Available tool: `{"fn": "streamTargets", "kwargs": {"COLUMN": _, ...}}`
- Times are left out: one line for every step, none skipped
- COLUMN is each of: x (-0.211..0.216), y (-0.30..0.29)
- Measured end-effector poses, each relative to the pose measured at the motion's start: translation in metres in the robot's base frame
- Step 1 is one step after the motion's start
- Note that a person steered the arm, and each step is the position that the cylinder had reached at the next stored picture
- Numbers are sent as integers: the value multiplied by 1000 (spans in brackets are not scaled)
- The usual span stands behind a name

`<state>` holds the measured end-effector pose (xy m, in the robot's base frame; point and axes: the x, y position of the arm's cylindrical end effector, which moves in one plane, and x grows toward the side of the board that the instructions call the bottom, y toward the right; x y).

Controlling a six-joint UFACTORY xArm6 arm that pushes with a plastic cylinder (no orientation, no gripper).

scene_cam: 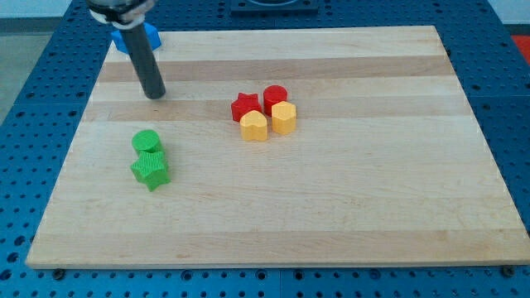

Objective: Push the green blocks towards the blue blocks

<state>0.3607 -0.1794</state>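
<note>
A green cylinder and a green star block sit touching each other at the view's left, the star just below the cylinder. A blue block sits at the board's top left corner, mostly hidden behind the rod, so its shape is unclear. My tip rests on the board between them, above the green cylinder and below the blue block, touching neither.
A red star, a red cylinder and two yellow blocks cluster near the board's middle. The wooden board lies on a blue perforated table.
</note>
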Motion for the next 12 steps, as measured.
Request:
{"fn": "streamTargets", "kwargs": {"x": 24, "y": 47}}
{"fn": "streamTargets", "kwargs": {"x": 60, "y": 88}}
{"fn": "streamTargets", "kwargs": {"x": 111, "y": 131}}
{"fn": "streamTargets", "kwargs": {"x": 160, "y": 152}}
{"fn": "streamTargets", "kwargs": {"x": 179, "y": 124}}
{"fn": "streamTargets", "kwargs": {"x": 179, "y": 77}}
{"fn": "streamTargets", "kwargs": {"x": 173, "y": 42}}
{"fn": "streamTargets", "kwargs": {"x": 141, "y": 19}}
{"fn": "streamTargets", "kwargs": {"x": 118, "y": 8}}
{"fn": "streamTargets", "kwargs": {"x": 127, "y": 27}}
{"fn": "streamTargets", "kwargs": {"x": 157, "y": 25}}
{"fn": "streamTargets", "kwargs": {"x": 159, "y": 8}}
